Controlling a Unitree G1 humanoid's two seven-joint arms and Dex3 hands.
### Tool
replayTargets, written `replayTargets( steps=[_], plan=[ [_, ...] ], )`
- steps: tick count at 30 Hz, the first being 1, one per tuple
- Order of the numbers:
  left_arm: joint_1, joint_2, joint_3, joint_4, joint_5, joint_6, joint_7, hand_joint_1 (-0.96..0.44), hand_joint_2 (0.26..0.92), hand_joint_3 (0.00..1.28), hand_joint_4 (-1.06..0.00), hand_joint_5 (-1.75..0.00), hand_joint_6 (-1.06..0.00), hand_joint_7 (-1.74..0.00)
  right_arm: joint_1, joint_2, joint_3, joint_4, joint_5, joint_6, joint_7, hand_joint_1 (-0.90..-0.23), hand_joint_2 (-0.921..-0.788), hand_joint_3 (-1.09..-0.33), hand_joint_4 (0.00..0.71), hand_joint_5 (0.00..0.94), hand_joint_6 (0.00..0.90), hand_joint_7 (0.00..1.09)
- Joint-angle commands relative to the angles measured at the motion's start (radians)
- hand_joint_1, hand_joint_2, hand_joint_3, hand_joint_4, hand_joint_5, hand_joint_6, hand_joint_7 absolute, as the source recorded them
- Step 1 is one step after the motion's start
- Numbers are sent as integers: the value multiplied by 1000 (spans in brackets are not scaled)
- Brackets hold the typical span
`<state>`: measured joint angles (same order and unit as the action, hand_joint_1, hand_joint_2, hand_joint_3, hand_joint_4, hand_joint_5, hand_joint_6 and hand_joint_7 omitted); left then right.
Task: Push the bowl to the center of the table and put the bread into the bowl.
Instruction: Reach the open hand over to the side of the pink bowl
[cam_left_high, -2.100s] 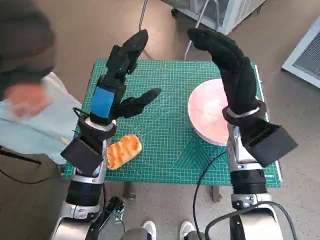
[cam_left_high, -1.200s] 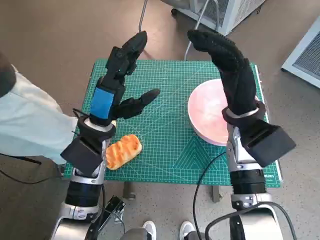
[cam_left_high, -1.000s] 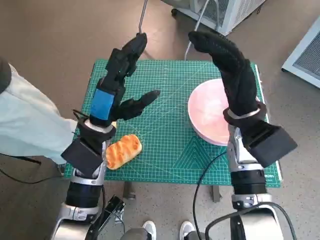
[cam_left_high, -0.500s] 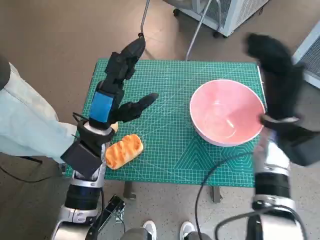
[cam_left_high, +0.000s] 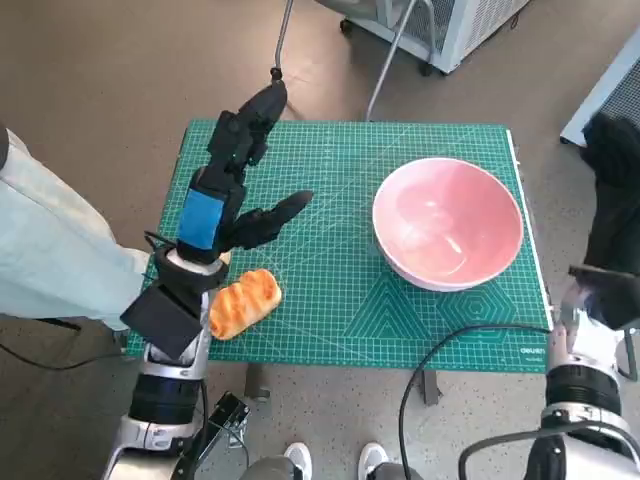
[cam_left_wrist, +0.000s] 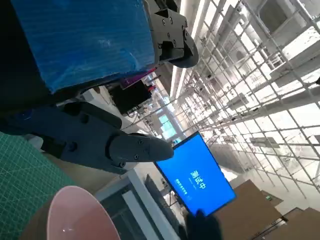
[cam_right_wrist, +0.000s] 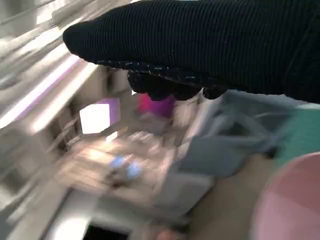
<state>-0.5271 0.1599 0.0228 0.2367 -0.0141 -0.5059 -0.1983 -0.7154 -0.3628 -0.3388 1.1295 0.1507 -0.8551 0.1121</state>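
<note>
A pink bowl (cam_left_high: 448, 222) stands empty on the right half of the green cutting mat (cam_left_high: 340, 160). A golden bread roll (cam_left_high: 243, 301) lies near the mat's front left corner. My left hand (cam_left_high: 232, 160) is raised above the mat's left side, fingers spread, holding nothing; the roll lies just below its wrist. My right hand (cam_left_high: 615, 190) hangs past the table's right edge, well clear of the bowl, and holds nothing. The left wrist view catches the bowl's rim (cam_left_wrist: 77, 215); in the blurred right wrist view the gloved hand (cam_right_wrist: 200, 45) is a dark band.
A person in pale clothing (cam_left_high: 50, 260) stands at the table's left edge. A metal stand's legs (cam_left_high: 390, 50) and a white cabinet (cam_left_high: 470, 25) sit on the floor beyond the far edge. Another white unit (cam_left_high: 605, 85) is off to the right.
My right hand has swung from above the bowl out past the table's right edge, uncovering the bowl. My left hand has kept its pose. The person at the left has drawn back.
</note>
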Motion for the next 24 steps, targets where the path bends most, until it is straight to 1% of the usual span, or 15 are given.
replayTargets(
  steps=[1, 4, 7, 10, 12, 16, 18, 21, 24],
  plan=[
    [10, 1, 8, -16, -12, 12, 4, -427, 921, 271, -253, -2, -115, -499, 26, 19, -10, 84, 8, 40, 8, -569, -921, -905, 179, 1, -1, 571],
    [11, 2, 7, -24, -9, 20, 5, -428, 921, 271, -253, -2, -115, -499, 18, 42, -24, 106, 29, 72, 16, -567, -921, -915, 164, 2, 4, 549],
    [11, 5, 8, -28, -9, 26, 3, -429, 921, 271, -253, -1, -115, -498, 8, 65, -35, 117, 41, 102, 15, -560, -921, -914, 166, 5, 13, 544],
    [12, 10, 10, -34, -7, 32, 2, -430, 921, 271, -253, -1, -115, -498, -8, 93, -53, 127, 65, 142, 21, -542, -921, -914, 168, 7, 22, 546],
    [13, 13, 11, -38, -6, 35, 1, -431, 921, 271, -253, -1, -116, -498, -19, 108, -64, 134, 78, 165, 24, -544, -921, -900, 171, 8, 30, 551],
    [13, 19, 13, -42, -2, 39, 0, -435, 921, 271, -253, -1, -116, -498, -45, 146, -83, 143, 102, 193, 30, -583, -921, -870, 184, 12, 41, 567],
    [13, 21, 13, -45, -2, 41, -1, -438, 921, 272, -253, -1, -116, -498, -58, 159, -91, 148, 112, 204, 35, -598, -921, -862, 189, 11, 30, 594],
    [16, 24, 12, -51, -1, 42, -3, -441, 921, 272, -254, -2, -116, -497, -78, 177, -101, 156, 119, 220, 30, -606, -921, -854, 186, 7, 20, 616],
    [20, 28, 10, -58, 1, 45, -5, -443, 921, 273, -256, -3, -117, -498, -99, 191, -100, 165, 114, 240, 9, -597, -921, -854, 186, 5, 17, 628]
  ],
)
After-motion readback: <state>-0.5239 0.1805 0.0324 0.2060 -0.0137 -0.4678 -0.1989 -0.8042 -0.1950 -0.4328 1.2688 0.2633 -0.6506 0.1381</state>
